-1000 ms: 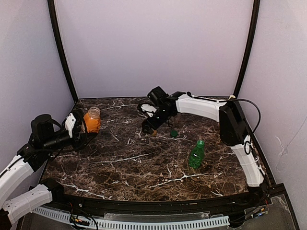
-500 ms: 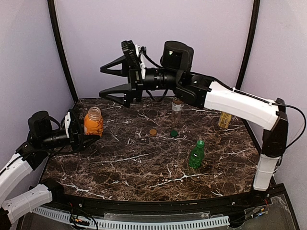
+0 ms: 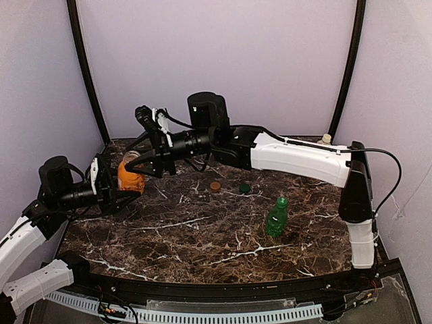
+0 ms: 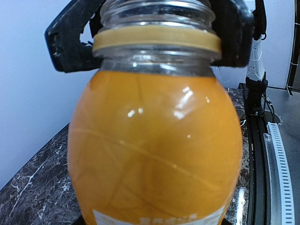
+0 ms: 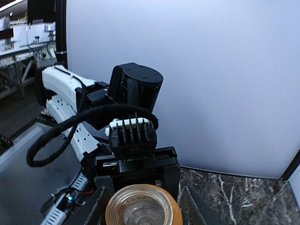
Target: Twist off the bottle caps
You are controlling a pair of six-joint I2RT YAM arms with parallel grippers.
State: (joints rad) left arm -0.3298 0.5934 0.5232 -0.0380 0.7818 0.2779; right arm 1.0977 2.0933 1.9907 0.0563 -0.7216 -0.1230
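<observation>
Starting at the left hand (image 3: 115, 187): it is closed on the lower body of the orange bottle (image 3: 129, 179) and holds it tilted at the left side of the table (image 3: 202, 236). The bottle's mouth is open, with no cap on it.

Right hand (image 3: 137, 156): reached across from the right, partly open. Its two black fingers (image 4: 70, 40) stand one on each side of the orange bottle's neck, at the level of the yellow ring. Whether they press on the neck or only flank it cannot be told.

Count of bottles in view: three, the orange bottle, one green bottle (image 3: 275, 219), upright right of centre, and a yellow bottle at the back right, only its top showing above the right arm.

Count of caps:
- One tan-gold cap (image 3: 214, 185), loose on the table near the middle.
- One dark green cap (image 3: 245, 188), loose just to its right, apart from it.
- One bright green cap (image 3: 282, 201), on the green bottle.
- One small pale round piece, apparently the pale yellow cap (image 3: 327, 138), on the yellow bottle at the back right corner; too small to confirm.
</observation>
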